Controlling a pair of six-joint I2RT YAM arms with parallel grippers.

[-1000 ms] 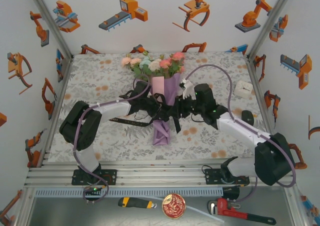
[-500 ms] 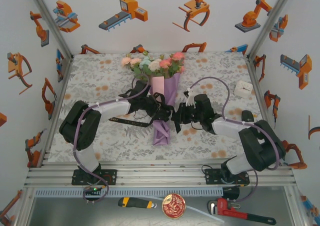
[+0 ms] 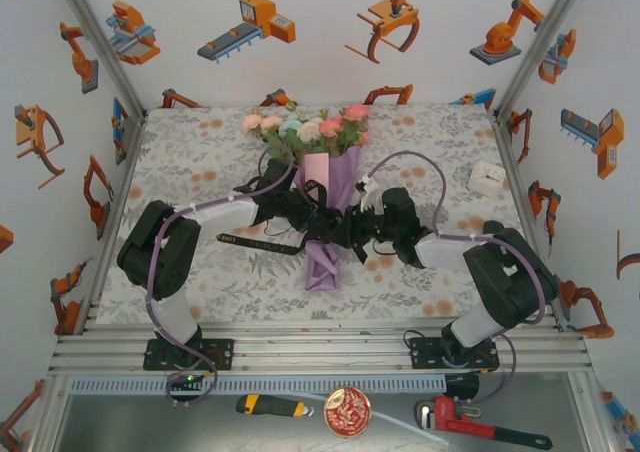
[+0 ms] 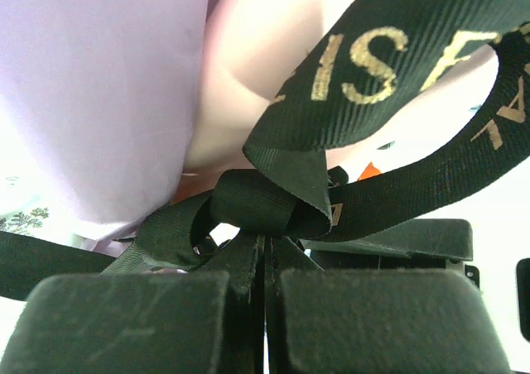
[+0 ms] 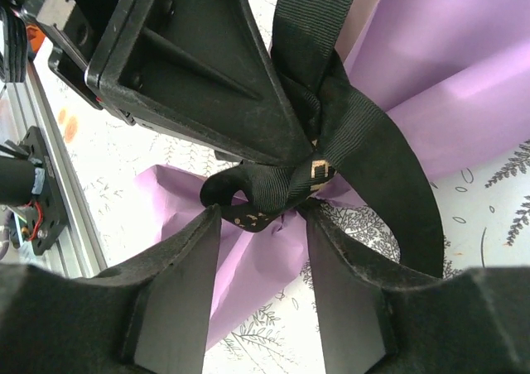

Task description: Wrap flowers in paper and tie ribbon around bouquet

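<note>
The ribbon [image 5: 286, 184] is knotted just ahead of the right gripper [image 5: 261, 222]

Bouquet: I see the bouquet [image 3: 330, 187] lying mid-table on the grey tablecloth [image 3: 200, 162], blooms toward the far wall.
Flowers: the flowers [image 3: 305, 127], pink, cream and pale blue, top the purple paper [image 3: 345, 177].
Ribbon: the black ribbon [image 3: 262, 243] trails left from the cone's waist.
Grippers: my left gripper [image 3: 318, 215] and right gripper [image 3: 358, 230] meet there from either side; I cannot read their jaws.
Elsewhere: white box [image 3: 487, 179] at right; pipe wrench [image 3: 480, 427] below the rail.
</note>
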